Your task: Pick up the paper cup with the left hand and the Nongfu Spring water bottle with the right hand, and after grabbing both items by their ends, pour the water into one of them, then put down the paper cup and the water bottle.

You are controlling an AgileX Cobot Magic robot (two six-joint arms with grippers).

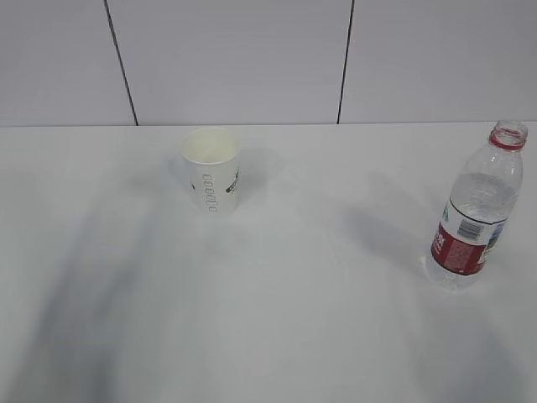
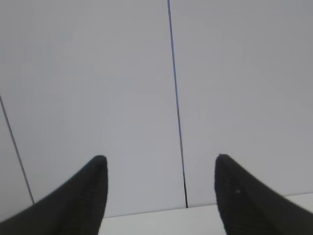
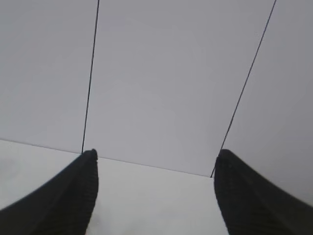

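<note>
The paper cup [image 1: 211, 169] stands upright on the white table [image 1: 277, 319] at the back left of centre, white with green and grey marks. The Nongfu Spring water bottle [image 1: 476, 210] stands upright at the right edge, capless, with a red neck ring and red-and-white label; clear water fills it part way. Neither arm shows in the exterior view. In the left wrist view my left gripper [image 2: 160, 159] is open, its black fingers [image 2: 88, 196] wide apart against the wall. My right gripper [image 3: 155, 154] is open too, nothing between its fingers [image 3: 244, 191]. Cup and bottle are out of both wrist views.
A white panelled wall [image 1: 252, 59] with dark vertical seams runs behind the table's far edge. Soft shadows lie on the table at the left front and near the bottle.
</note>
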